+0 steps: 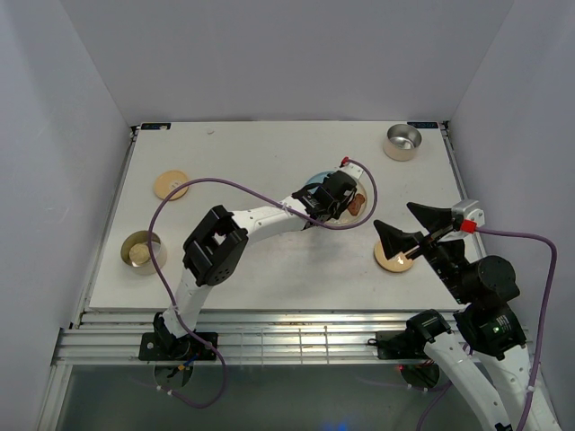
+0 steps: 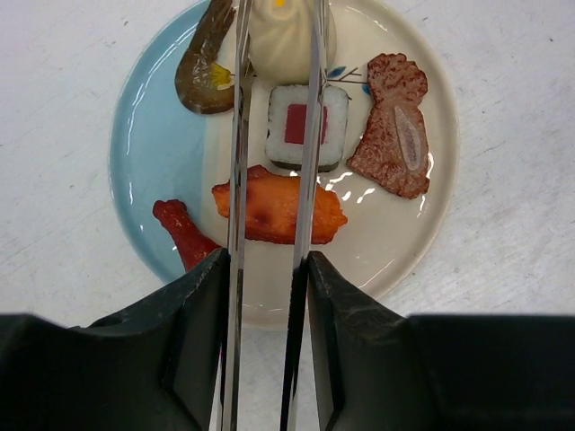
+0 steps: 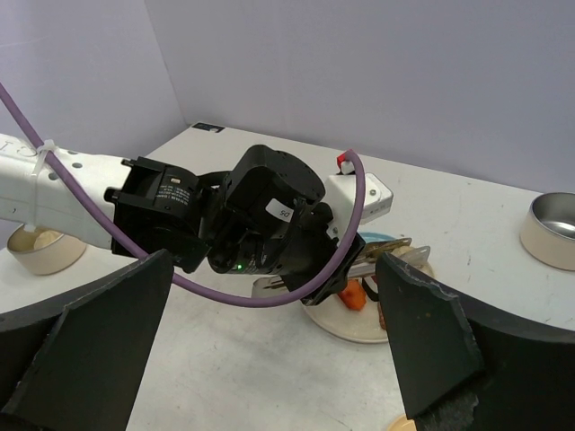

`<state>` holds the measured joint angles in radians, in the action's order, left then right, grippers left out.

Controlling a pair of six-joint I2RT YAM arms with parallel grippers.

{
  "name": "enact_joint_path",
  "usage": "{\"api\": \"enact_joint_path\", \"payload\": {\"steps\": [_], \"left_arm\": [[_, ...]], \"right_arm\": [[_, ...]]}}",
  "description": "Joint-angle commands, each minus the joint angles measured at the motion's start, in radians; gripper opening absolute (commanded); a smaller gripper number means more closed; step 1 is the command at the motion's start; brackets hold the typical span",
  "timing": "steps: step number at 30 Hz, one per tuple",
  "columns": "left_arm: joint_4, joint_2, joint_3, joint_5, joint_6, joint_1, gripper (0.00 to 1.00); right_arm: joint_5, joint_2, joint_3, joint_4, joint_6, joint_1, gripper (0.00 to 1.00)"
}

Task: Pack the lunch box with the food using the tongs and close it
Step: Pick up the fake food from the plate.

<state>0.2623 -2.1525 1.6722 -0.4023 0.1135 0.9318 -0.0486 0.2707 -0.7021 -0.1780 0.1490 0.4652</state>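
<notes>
My left gripper is shut on the silver tongs, one finger pressed on each arm, and hovers over the blue-and-white plate. The tong arms run above an orange-red piece and a sushi roll, with their tips on either side of a pale dumpling. A long dark-brown piece, a brown meat piece and a red sausage also lie on the plate. In the top view the left gripper hides most of the plate. My right gripper stands open and empty to the plate's right. A round steel tin, perhaps the lunch box, sits back right.
A pale round lid lies under my right gripper. Another round lid and a gold-rimmed round container sit on the left side of the table. The left arm's purple cable loops beside the plate. Walls enclose the table.
</notes>
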Motion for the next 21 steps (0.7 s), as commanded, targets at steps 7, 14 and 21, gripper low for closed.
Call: {"api": "enact_joint_path", "payload": {"steps": [7, 14, 21], "left_arm": [[0.009, 0.123, 0.021, -0.087, 0.029, -0.002, 0.47], [0.057, 0.177, 0.044, -0.148, 0.069, -0.002, 0.47], [0.219, 0.250, 0.052, -0.251, 0.136, -0.016, 0.47]], "right_arm": [[0.004, 0.030, -0.028, 0.043, -0.016, 0.003, 0.99], [0.009, 0.033, -0.031, 0.043, -0.017, 0.003, 0.99], [0.004, 0.038, -0.033, 0.038, -0.017, 0.003, 0.99]]}}
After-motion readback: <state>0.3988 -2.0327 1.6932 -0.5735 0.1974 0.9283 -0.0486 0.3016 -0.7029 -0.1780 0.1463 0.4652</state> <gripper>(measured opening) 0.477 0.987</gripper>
